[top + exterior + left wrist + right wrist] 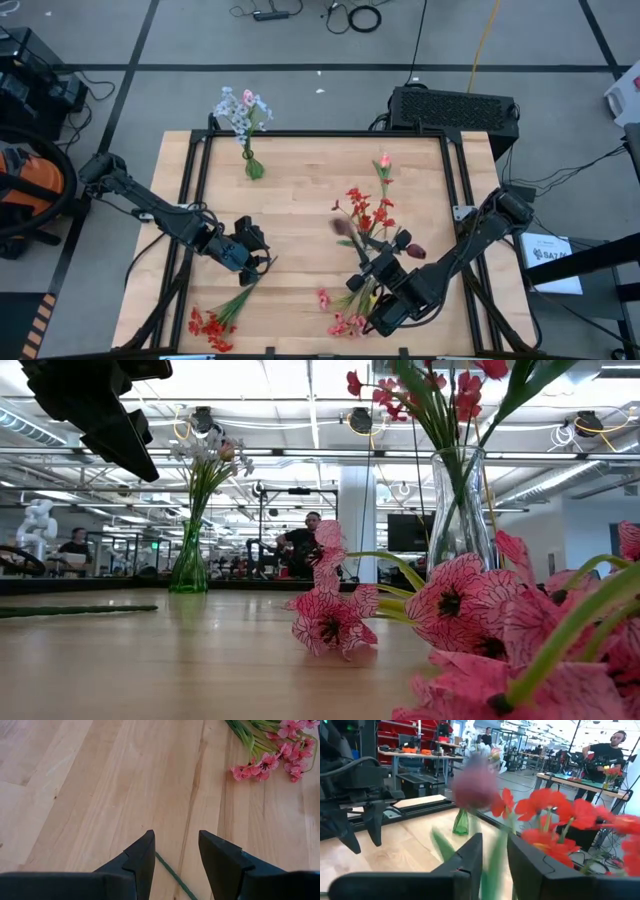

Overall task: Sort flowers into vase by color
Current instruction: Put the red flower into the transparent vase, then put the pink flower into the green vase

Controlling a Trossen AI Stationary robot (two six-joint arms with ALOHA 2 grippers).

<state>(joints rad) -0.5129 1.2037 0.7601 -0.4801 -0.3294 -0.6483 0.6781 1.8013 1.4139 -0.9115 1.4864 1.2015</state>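
While my left pincer hangs well above the table, its two fingers stand spread with nothing between them. A thin green stem lies on the wood right below the gap and runs back under me. It belongs to the red spray, whose blooms lie behind this pincer near the table's edge. Ahead of it and off to one side lies a pink spray, flat on the boards and well apart from my fingertips.

My right pincer is raised off the table beside the red blooms that stand in the clear vase. A blurred green stem sits in the narrow gap between its fingers, and a blurred maroon-pink bloom stands just above and ahead of the tips. Whether that pincer grips the stem or has let go, I cannot tell. Farther ahead of it, past the bloom, stands the green vase holding the pale blue-white flowers. My left arm shows beyond, off to the side.
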